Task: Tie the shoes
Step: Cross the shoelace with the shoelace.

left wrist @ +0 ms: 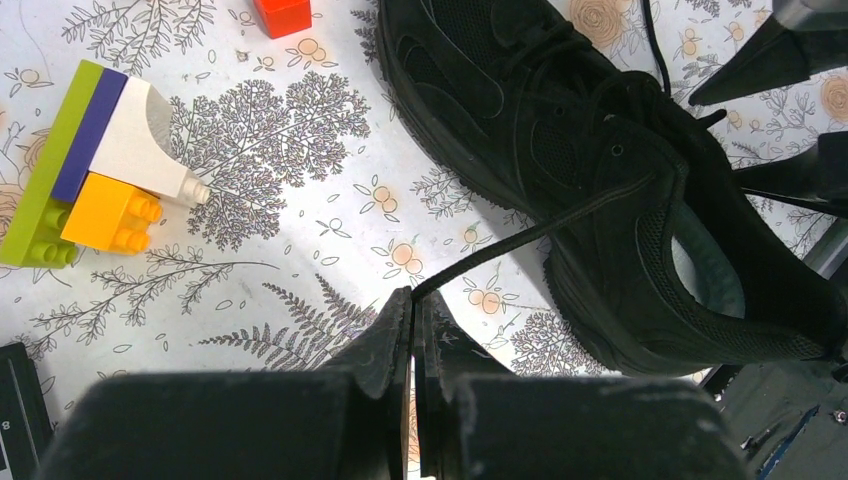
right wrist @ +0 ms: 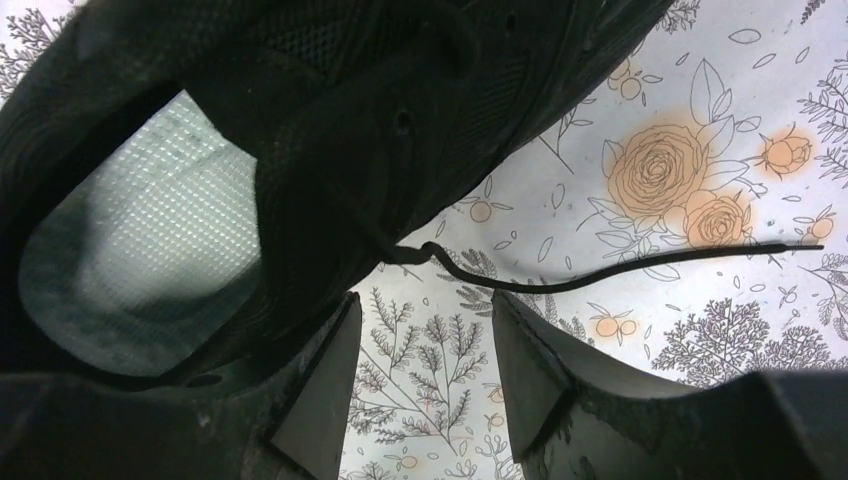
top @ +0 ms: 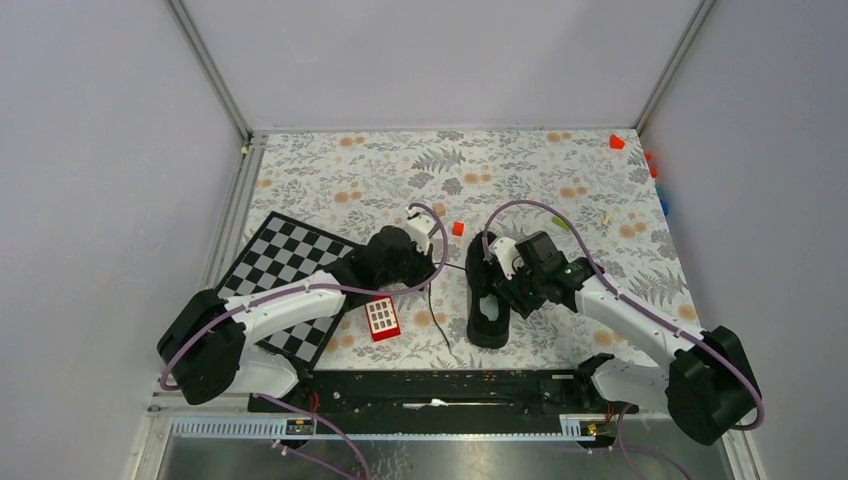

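I see the chessboard at left and the black shoe mid-table, with the right gripper spread apart at its side. The left gripper is clamped on a lace, near a red keypad and blocks.

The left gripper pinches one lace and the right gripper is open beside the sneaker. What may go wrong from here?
1. The left gripper holds the lace only at its very end, so a stronger pull may slip it free.
2. That lace looks taut; pulling may drag the unheld sneaker.
3. The right gripper is open, the second lace lying flat beyond its fingers; closing may miss it.
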Tool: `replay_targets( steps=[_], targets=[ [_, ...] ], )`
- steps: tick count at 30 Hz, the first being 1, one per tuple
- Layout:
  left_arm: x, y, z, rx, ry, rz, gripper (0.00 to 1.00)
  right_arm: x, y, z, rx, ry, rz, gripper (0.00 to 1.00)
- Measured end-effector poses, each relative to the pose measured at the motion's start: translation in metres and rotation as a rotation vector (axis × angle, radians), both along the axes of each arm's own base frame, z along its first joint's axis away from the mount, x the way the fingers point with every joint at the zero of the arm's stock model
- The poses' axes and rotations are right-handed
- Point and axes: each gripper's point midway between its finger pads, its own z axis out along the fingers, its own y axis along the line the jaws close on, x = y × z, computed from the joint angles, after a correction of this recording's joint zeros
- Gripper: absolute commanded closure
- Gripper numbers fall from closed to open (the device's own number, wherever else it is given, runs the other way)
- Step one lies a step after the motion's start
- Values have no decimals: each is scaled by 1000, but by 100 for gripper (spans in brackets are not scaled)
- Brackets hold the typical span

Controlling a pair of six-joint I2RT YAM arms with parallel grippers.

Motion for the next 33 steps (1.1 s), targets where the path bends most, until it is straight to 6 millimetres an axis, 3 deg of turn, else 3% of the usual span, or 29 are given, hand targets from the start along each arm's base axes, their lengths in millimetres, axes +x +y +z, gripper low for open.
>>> replay_targets(
  steps=[11,13,16,19,26,33],
  targets=[
    [-2,-2,-10,13,29,-16,100,12,-1,-22,-38,-24,17,44],
    [-2,-2,-10,13,30,-17,100,13,-1,-25,-42,-26,22,53],
    [-3,-3,-10,11,31,-21,100,17,3,-30,-35,-28,27,80],
    [-3,-3,-9,12,33,-22,100,22,6,-35,-29,-34,27,99],
    [0,-5,-3,2,24,-21,100,33,-1,-27,-45,-109,-10,100],
    [1,-2,-4,14,33,-12,100,52,-27,11,-78,-302,-134,100]
  ],
)
